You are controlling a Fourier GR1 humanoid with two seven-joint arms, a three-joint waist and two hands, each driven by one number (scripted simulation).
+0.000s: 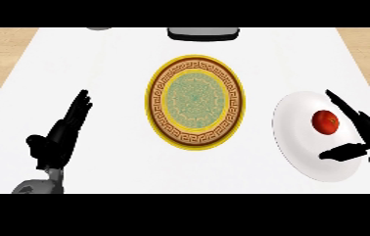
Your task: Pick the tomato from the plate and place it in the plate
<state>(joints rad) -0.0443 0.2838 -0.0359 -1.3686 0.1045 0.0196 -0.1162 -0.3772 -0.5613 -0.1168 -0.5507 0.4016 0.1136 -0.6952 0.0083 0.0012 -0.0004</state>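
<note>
A red tomato lies on a plain white plate at the right of the counter. My right hand is open around it: straight fingers pass just right of the tomato and the thumb reaches in below it, neither closed on it. A patterned plate with a yellow rim, brown band and green middle sits at the centre, with nothing on it. My left hand rests open at the lower left, fingers pointing up, well away from both plates.
A dark grey object sits at the counter's far edge behind the patterned plate. A small grey shape shows at the far left edge. Wooden floor borders the white counter on both sides.
</note>
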